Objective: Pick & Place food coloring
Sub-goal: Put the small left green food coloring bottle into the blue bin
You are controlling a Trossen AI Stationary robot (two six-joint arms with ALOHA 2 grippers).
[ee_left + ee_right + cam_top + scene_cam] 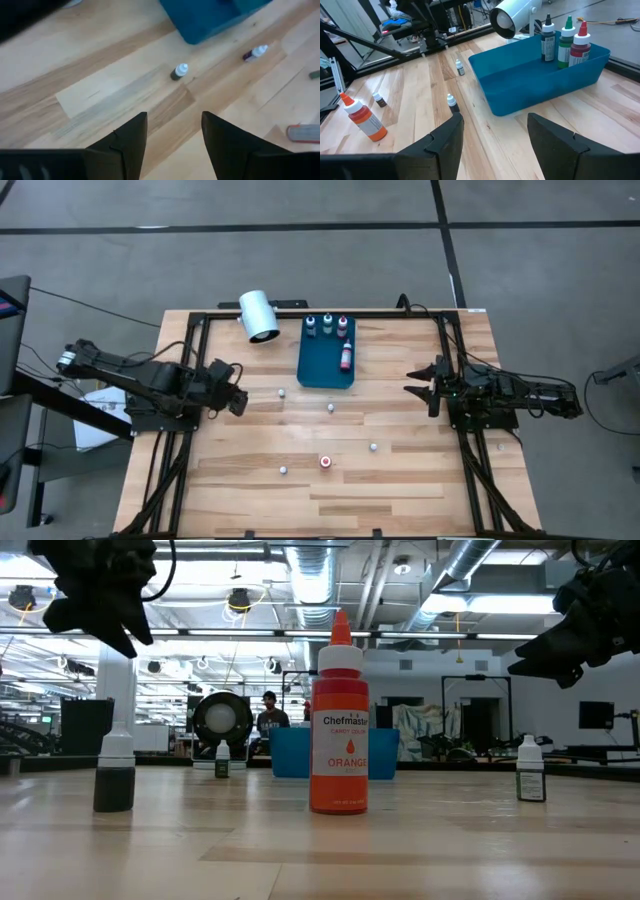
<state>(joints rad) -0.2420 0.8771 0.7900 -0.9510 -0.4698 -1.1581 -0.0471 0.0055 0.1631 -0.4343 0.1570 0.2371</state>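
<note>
Four food coloring bottles (328,326) occupied the blue tray (320,366) (three upright, one lying). Left gripper (172,131) and right gripper (494,133) stood parted, holding nothing.

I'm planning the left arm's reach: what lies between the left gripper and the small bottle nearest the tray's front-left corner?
Only bare wood: the high view shows nothing between the left gripper and that small bottle.

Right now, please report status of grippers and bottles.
Left gripper empty above table, right gripper open, empty. Orange bottle still on table. Blue tray holds four bottles. Nothing blocking.
</note>
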